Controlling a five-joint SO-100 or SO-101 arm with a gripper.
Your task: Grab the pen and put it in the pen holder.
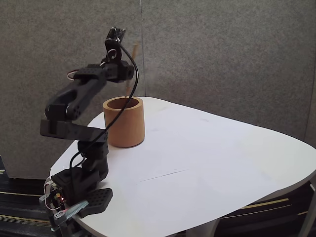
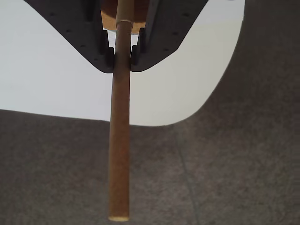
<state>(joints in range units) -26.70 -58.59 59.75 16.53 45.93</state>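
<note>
Fixed view: white rounded bench (image 1: 207, 163), bare matte top with one faint dark line near centre. Grey felt-like wall panels behind; dark floor beyond the bench edge. Pen holder (image 1: 124, 122) upright near the back left edge, just beside the black arm. Gripper (image 1: 129, 74) raised above the holder.

Wrist view: jaws clamped on the pen (image 2: 120, 140), pinched between both black tips; the gripper (image 2: 122, 55) holds it around its middle. Pen's free end shows against the grey wall panels past the bench's curved edge.
</note>
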